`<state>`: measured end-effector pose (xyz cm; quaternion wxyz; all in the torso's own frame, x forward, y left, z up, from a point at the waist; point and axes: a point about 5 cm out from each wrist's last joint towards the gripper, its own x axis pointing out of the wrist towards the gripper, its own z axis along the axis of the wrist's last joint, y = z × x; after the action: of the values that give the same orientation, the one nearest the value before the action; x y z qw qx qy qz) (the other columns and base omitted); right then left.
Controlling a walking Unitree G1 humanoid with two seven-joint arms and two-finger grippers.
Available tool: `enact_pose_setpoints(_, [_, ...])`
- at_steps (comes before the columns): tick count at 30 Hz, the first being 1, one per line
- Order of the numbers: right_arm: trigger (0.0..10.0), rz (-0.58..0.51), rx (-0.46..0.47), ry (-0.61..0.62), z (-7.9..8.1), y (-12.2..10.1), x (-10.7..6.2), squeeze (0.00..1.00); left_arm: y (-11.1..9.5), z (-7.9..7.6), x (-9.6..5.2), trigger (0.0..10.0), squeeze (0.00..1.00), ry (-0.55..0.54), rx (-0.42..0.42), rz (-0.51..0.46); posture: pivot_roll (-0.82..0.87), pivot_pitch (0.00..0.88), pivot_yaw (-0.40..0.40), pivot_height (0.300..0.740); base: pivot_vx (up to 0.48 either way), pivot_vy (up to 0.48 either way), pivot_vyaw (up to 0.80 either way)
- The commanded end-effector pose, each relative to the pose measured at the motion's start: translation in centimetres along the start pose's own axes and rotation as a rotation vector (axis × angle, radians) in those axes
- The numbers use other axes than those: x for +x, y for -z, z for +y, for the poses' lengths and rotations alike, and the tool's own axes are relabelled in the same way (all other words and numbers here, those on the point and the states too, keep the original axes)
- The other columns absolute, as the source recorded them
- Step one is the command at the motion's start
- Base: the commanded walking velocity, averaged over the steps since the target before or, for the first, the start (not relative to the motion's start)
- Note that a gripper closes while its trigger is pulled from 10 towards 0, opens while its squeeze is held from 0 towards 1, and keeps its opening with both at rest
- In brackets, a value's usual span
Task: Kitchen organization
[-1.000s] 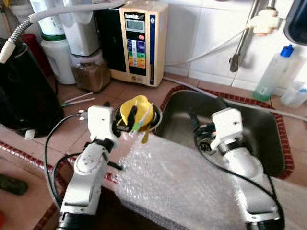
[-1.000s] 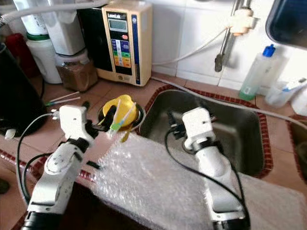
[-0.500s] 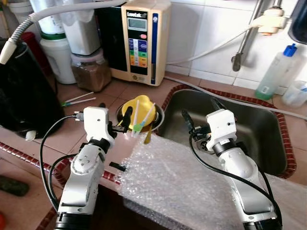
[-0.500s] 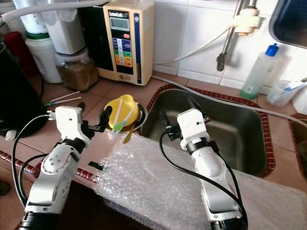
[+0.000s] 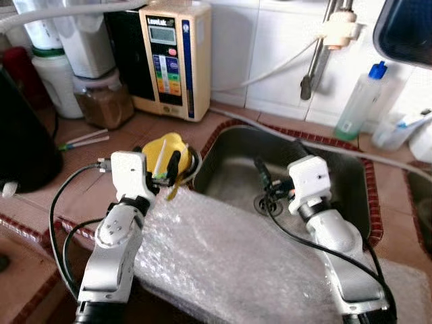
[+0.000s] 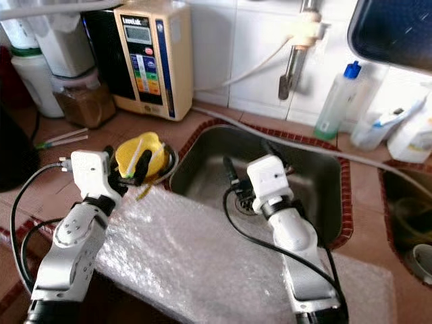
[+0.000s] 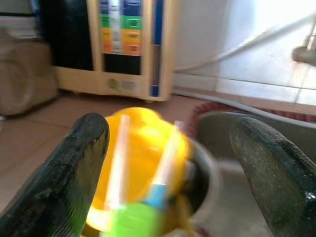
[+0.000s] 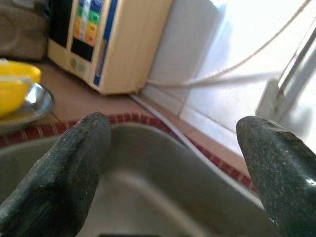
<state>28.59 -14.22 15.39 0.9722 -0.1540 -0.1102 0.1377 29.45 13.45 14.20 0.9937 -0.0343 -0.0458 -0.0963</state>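
Note:
A yellow cup (image 5: 164, 147) sits in a small metal bowl (image 5: 195, 160) on the tiled counter, left of the sink (image 5: 337, 177). White sticks with green ends (image 7: 129, 217) lean on the cup. My left gripper (image 5: 157, 158) is open right at the cup, one finger on each side of it, touching nothing I can make out. My right gripper (image 5: 279, 162) is open above the sink's left half, holding nothing. A sheet of bubble wrap (image 5: 229, 260) lies over the counter's front edge under both arms.
A cream water machine (image 5: 165, 57) and a jar of brown powder (image 5: 101, 104) stand at the back left. A black appliance (image 5: 19, 152) is at far left. Two loose sticks (image 5: 84, 140) lie on the counter. A blue-capped bottle (image 5: 358, 101) stands behind the sink.
The head view has swung to the right, so everything sits further left. My left gripper has come closer to the yellow cup. The right gripper stays open over the sink.

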Motion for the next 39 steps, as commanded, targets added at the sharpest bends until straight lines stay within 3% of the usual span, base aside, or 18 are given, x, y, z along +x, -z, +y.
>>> enact_pose_setpoints(1, [10.0,-0.01,-0.002,-0.009,0.1,-0.2,0.1,0.0,-0.5,1.0,-0.2,10.0,0.0,-0.051,0.053,-0.016,0.0,0.0,0.006,0.74,0.0,0.0,0.0])
enact_pose_setpoints(5, [10.0,-0.012,-0.001,-0.039,0.3,-0.4,0.1,0.0,-0.5,1.8,-0.7,10.0,0.0,-0.109,0.138,0.001,0.0,0.0,0.007,0.74,0.0,0.0,0.0])
enact_pose_setpoints(14, [10.0,-0.029,0.025,-0.141,0.4,-1.6,0.0,0.0,-0.8,3.0,-2.1,10.0,0.0,-0.1,0.133,0.046,0.0,0.0,0.006,0.74,0.0,0.0,0.0])
enact_pose_setpoints(16, [10.0,-0.027,0.027,-0.164,0.6,-1.6,-0.1,0.0,-0.6,2.8,-2.3,10.0,0.0,-0.048,0.163,0.046,0.01,0.0,0.004,0.74,0.0,0.0,0.0])
enact_pose_setpoints(18, [10.0,-0.028,0.021,-0.183,0.8,-1.6,0.0,0.0,0.1,2.3,-2.4,10.0,0.0,-0.009,0.123,0.101,0.01,0.0,0.003,0.74,0.0,0.0,0.0])
enact_pose_setpoints(21, [10.0,-0.028,0.015,-0.206,1.1,-1.7,0.1,0.0,0.2,1.3,-2.3,10.0,0.0,0.053,0.077,0.109,0.01,0.0,0.001,0.74,0.0,0.0,0.0])
enact_pose_setpoints(27, [10.0,-0.008,0.033,-0.298,2.0,-1.6,-0.2,0.0,0.5,0.2,-2.0,10.0,0.0,0.136,0.051,0.171,0.01,0.0,0.003,0.74,0.0,0.0,0.0])
enact_pose_setpoints(39, [10.0,0.011,0.027,-0.309,2.4,-1.2,-0.6,0.0,1.1,0.7,-2.0,10.0,0.0,0.101,0.046,0.241,0.01,0.0,0.008,0.74,0.0,0.0,0.0])
